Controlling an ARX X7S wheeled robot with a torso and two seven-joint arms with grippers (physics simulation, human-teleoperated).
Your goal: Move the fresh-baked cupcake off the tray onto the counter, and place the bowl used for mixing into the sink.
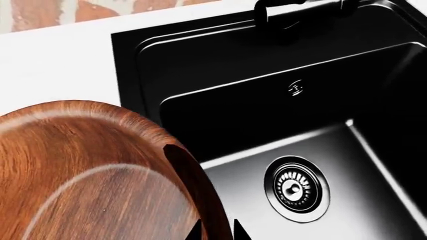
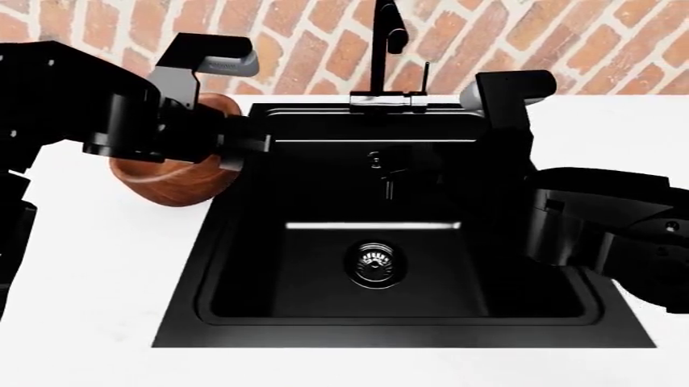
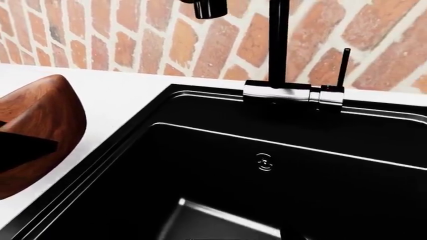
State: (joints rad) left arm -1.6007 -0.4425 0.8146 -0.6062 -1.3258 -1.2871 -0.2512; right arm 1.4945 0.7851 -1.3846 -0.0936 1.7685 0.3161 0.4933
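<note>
Bowl [image 2: 173, 173], wooden, gripped on its rim by L gripper [image 2: 231, 149], hangs tilted over counter [image 2: 97, 266] just left of sink [image 2: 210, 302], so basin lies rightward; R gripper's opening can't be told.

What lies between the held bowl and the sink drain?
Only bare black sink: its left rim, then empty basin floor to the drain. The head view shows it; the bowl hangs at the left gripper.
</note>
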